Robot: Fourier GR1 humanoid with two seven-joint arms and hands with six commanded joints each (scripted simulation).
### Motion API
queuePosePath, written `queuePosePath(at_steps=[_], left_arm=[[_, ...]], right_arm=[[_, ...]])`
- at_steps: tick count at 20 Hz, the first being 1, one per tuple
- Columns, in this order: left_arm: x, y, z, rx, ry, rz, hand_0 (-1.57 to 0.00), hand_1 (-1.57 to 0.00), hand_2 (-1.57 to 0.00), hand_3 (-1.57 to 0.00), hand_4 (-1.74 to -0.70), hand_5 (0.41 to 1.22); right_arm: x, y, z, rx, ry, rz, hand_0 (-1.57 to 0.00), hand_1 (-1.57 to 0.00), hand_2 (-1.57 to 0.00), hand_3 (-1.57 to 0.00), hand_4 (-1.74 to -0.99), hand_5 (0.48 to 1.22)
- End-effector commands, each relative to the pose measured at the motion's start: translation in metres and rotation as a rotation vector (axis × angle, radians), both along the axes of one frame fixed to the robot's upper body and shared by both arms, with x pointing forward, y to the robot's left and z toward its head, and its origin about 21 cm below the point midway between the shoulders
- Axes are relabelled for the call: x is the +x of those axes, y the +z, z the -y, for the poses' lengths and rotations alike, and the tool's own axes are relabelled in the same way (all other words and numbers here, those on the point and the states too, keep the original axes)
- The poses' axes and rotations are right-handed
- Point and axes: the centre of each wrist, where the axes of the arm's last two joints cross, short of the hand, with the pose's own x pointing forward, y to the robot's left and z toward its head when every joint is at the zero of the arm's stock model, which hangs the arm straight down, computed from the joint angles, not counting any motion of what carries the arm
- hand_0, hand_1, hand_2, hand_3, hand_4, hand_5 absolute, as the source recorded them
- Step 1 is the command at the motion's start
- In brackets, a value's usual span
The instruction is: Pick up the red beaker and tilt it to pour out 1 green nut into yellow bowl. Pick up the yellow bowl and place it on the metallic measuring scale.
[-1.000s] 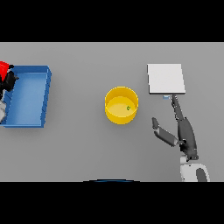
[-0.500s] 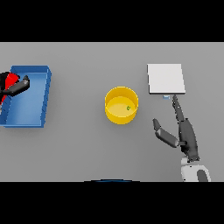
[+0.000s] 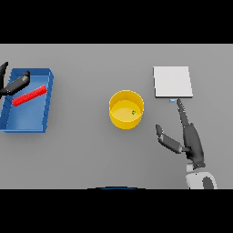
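Observation:
The red beaker (image 3: pixel 29 96) lies on its side inside the blue tray (image 3: pixel 40 123) at the far left. My left hand (image 3: pixel 17 83) hovers over the tray's upper left corner, open, its fingers just above the beaker and apart from it. The yellow bowl (image 3: pixel 117 119) stands at the table's middle with one green nut (image 3: pixel 134 112) inside. The metallic measuring scale (image 3: pixel 172 82) lies at the upper right. My right hand (image 3: pixel 191 141) rests open to the right of the bowl, just below the scale, with fingers pointing toward the scale and the thumb spread toward the bowl.
The blue tray takes up the table's left edge. Grey tabletop lies between the tray, the bowl and the scale.
The left hand has let go of the red beaker, which now lies flat in the blue tray. The right hand has barely shifted.

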Motion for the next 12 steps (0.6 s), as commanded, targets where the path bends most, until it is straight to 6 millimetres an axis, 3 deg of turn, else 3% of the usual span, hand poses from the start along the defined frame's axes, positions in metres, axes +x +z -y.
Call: queuePosePath(at_steps=[1, 3, 8, 12], left_arm=[[-0.001, 0.0, 0.002, -0.001, -0.009, 0.005, -0.05, -0.04, -0.04, -0.04, -0.79, 0.671], [0.003, -0.001, 0.003, 0.001, -0.007, 0.018, -0.03, -0.03, -0.03, -0.02, -0.78, 0.679], [0.003, -0.006, 0.008, -0.008, -0.012, 0.011, -0.01, -0.01, -0.01, -0.01, -0.79, 0.707], [0.001, -0.01, 0.008, -0.012, -0.018, 0.002, 0.0, 0.0, 0.0, 0.0, -0.8, 0.708]], right_arm=[[0.002, 0.001, -0.003, -0.014, 0.011, -0.007, 0.0, 0.0, 0.0, 0.0, -1.198, 0.662], [0.011, 0.007, -0.006, -0.02, 0.098, 0.027, 0.0, 0.0, 0.0, 0.0, -1.162, 0.694], [0.035, 0.031, -0.004, -0.254, 0.276, 0.037, 0.0, 0.0, 0.0, 0.0, -1.255, 0.7], [0.055, 0.046, -0.014, -0.548, 0.398, 0.051, 0.0, 0.0, 0.0, 0.0, -1.279, 0.671]])
